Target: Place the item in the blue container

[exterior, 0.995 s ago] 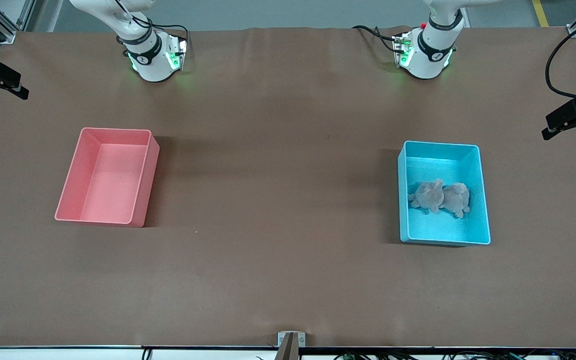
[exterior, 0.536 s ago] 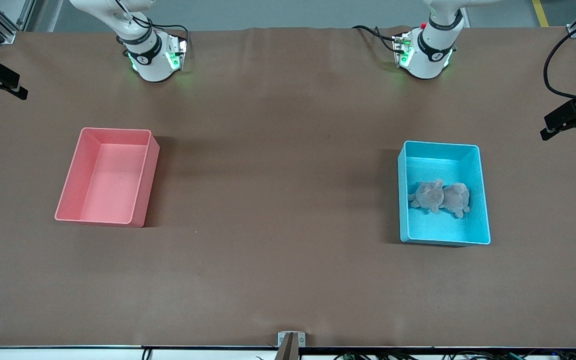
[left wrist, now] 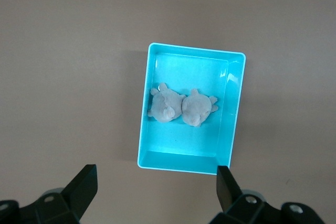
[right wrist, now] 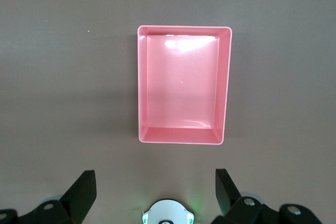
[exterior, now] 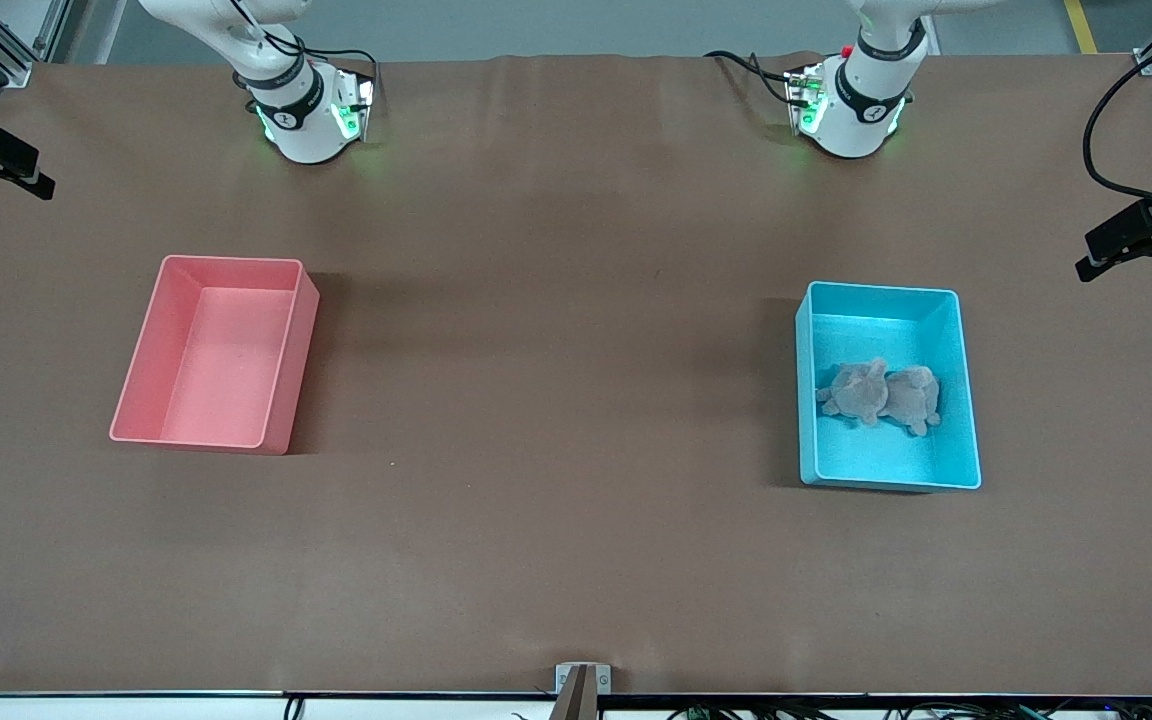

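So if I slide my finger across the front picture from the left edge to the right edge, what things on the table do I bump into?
pink bin → blue container, and inside it first one grey plush toy, then a second grey plush toy touching it.

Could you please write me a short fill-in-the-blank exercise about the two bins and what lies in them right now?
1. The grey plush toys lie inside the ____ container.
2. The number of plush toys in that container is ____.
3. The pink bin holds ____.
4. The left gripper hangs with its fingers ____ above the container.

Missing words: blue; two; nothing; open
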`<state>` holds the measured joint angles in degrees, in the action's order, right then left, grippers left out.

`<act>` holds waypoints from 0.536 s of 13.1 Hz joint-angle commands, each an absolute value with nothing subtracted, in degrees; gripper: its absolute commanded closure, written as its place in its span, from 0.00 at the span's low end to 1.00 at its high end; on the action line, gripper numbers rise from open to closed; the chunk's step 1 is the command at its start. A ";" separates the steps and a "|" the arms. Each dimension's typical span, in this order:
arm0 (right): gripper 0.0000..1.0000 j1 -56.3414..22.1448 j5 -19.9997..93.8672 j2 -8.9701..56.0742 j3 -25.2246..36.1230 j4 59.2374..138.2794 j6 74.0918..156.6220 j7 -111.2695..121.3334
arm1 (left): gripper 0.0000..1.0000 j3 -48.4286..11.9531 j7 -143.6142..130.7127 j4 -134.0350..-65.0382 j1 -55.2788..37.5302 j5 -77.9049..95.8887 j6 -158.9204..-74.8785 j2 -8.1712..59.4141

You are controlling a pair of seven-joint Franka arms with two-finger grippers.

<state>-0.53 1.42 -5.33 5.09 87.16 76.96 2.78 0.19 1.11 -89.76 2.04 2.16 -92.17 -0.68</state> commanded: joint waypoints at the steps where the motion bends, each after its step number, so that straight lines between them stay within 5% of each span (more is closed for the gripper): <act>1: 0.00 -0.26 2.20 -6.15 4.92 88.07 76.64 1.93 | 0.00 0.26 0.53 -89.12 2.02 2.55 -92.20 -0.70; 7: 0.00 -0.26 2.29 -6.15 4.92 88.15 76.03 1.85 | 0.00 0.09 0.61 -89.03 1.67 2.46 -92.29 -0.70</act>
<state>-0.53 1.42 -5.33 5.09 87.31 76.32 2.77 0.11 1.10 -89.75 1.68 2.16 -92.20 -0.68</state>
